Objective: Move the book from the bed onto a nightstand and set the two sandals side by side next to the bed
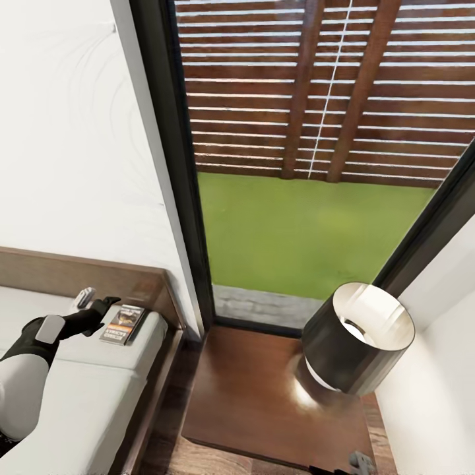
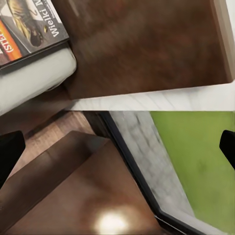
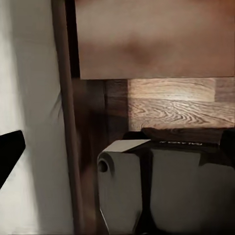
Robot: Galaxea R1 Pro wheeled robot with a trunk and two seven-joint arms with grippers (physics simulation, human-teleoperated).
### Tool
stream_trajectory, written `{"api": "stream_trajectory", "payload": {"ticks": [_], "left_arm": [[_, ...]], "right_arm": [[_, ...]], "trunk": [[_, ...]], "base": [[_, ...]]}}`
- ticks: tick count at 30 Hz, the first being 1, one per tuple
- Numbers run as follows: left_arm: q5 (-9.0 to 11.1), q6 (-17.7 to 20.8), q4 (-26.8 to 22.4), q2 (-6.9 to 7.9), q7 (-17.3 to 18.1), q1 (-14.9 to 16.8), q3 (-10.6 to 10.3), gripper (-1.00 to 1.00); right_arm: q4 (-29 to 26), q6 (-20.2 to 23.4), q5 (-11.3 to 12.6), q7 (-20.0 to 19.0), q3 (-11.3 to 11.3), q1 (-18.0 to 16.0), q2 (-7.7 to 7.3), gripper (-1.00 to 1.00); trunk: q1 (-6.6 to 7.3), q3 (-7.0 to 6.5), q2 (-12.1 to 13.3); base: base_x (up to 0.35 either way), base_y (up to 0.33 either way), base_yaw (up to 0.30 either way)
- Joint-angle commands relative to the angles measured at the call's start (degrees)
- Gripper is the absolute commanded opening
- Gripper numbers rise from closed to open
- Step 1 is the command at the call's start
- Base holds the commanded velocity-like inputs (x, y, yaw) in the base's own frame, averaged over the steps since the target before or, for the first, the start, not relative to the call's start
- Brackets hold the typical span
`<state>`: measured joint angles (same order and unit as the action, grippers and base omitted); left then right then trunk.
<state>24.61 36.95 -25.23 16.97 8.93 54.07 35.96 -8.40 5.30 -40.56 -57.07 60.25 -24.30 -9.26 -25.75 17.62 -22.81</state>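
Head view shows our left gripper (image 1: pixel 105 305) spread wide just beside the dark-covered paperback book (image 1: pixel 123 324) on the off-white mattress (image 1: pixel 99 389) — still ungrasped, so we next close on it, bound for the glossy brown nightstand (image 1: pixel 264 396).

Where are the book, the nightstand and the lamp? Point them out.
book (image 1: pixel 123 324), head view, middle of its cover.
nightstand (image 1: pixel 251 396), head view, bare glossy top.
lamp (image 1: pixel 343 353), head view, dark outer side of its shade.

Lamp: we see a dark drum shade (image 1: pixel 359 338), white inside, tilted.
Outside: we see green lawn (image 1: pixel 297 231) and a slatted wooden fence (image 1: pixel 264 86).
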Motion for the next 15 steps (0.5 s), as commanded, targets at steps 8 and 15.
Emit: {"api": "stream_trajectory", "payload": {"ticks": [8,15], "left_arm": [[-0.07,0.15,0.07,-0.24,0.12,0.07,0.44,1.00],[0.00,0.11,0.10,-0.35,0.12,0.07,0.50,1.00]], "right_arm": [[-0.12,0.58,-0.31,-7.14,0.56,-0.05,-0.39,1.00],[-0.14,0.34,-0.32,-7.35,0.50,-0.05,-0.33,1.00]], "trunk": [[-0.03,0.82,-0.11],[-0.03,1.45,-0.11]], "base": [[0.000,0.000,0.000],[0.000,0.000,0.000]]}}
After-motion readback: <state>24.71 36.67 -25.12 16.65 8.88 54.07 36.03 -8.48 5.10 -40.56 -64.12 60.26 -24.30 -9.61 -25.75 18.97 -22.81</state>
